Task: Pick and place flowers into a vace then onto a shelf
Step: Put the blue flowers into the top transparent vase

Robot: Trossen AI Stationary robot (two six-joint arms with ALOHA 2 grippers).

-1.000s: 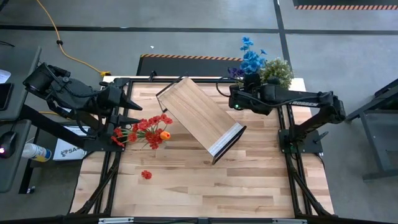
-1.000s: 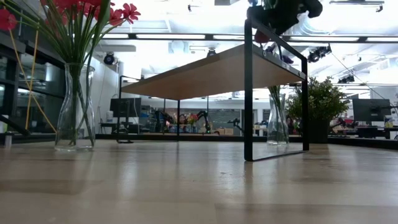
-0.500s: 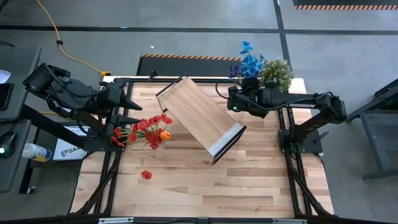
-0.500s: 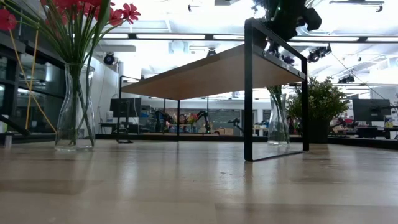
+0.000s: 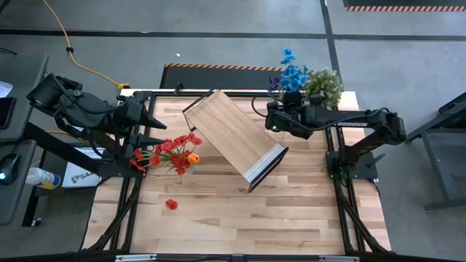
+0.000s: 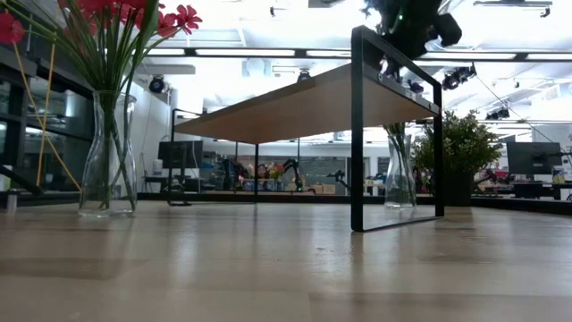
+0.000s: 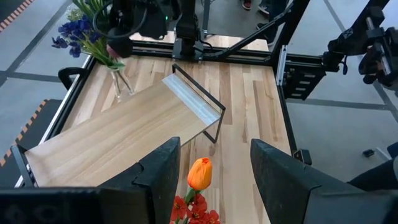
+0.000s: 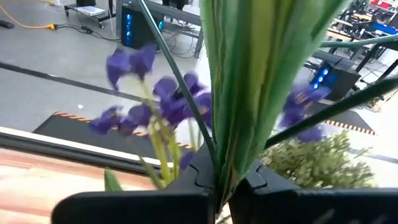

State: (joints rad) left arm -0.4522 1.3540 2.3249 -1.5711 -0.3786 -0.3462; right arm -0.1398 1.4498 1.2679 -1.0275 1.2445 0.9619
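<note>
My right gripper [image 5: 293, 94] is at the table's far right, shut on a bunch of blue flowers [image 5: 291, 71] with green stems. The stems run down into a glass vase [image 6: 399, 174] that stands on the table behind the shelf [image 5: 229, 135]. The shelf is a light-wood board on a black frame, standing askew mid-table. At the left, my left gripper [image 5: 164, 134] hangs open above a second vase [image 6: 107, 152], which holds red flowers [image 5: 166, 153] and an orange bloom [image 7: 199, 173]. One loose red flower [image 5: 171, 204] lies on the table. My right gripper pinches the bunched green stems [image 8: 230, 143] between its two fingers, below the blooms. The fingers come nearly level from the table's near side and lie across the stems. The bunch stands upright, with its lower ends inside the glass vase [image 7: 120, 84].
A bushy pale-green potted plant [image 5: 325, 83] stands just right of the held flowers at the table's far right corner. The shelf's black legs [image 6: 357, 125] stand close to the right vase. Bare wood lies along the table's near side [image 5: 240, 218].
My right gripper has gone down a little with the blue flowers, still shut on their stems, and the blooms sit lower and nearer the vase.
</note>
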